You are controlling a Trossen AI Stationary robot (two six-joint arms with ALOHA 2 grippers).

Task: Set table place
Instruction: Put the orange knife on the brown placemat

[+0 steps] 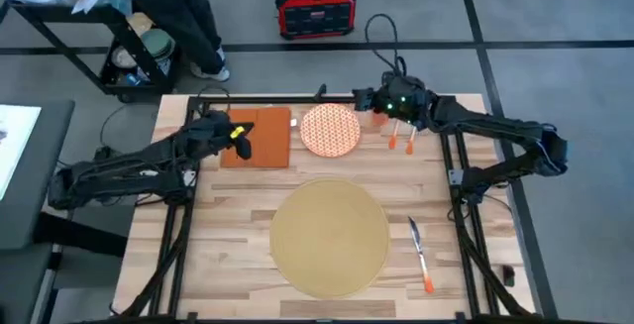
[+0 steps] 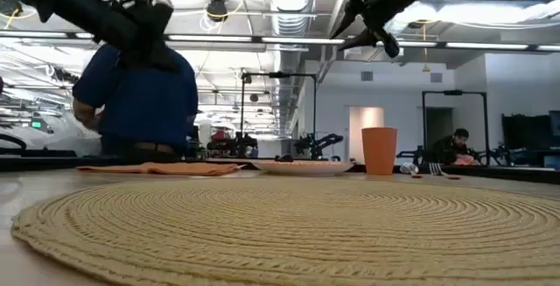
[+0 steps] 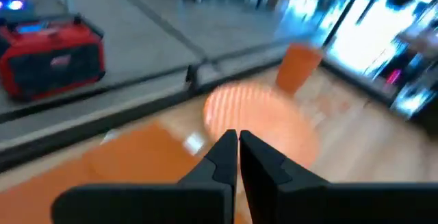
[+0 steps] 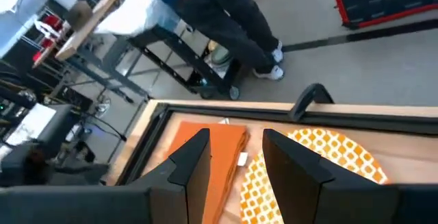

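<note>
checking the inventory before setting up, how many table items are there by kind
placemat: 1
plate: 1
napkin: 1
cup: 1
orange-handled utensils: 3, a knife beside the placemat and two near the cup
total: 7

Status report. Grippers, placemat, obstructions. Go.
Left gripper shut, above napkin. Right gripper open, above plate. Placemat bare. Nothing blocking.

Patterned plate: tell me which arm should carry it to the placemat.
Probably right. The right tool hangs open over the plate, whereas the left tool is shut above the napkin. The placemat lies bare.
</note>
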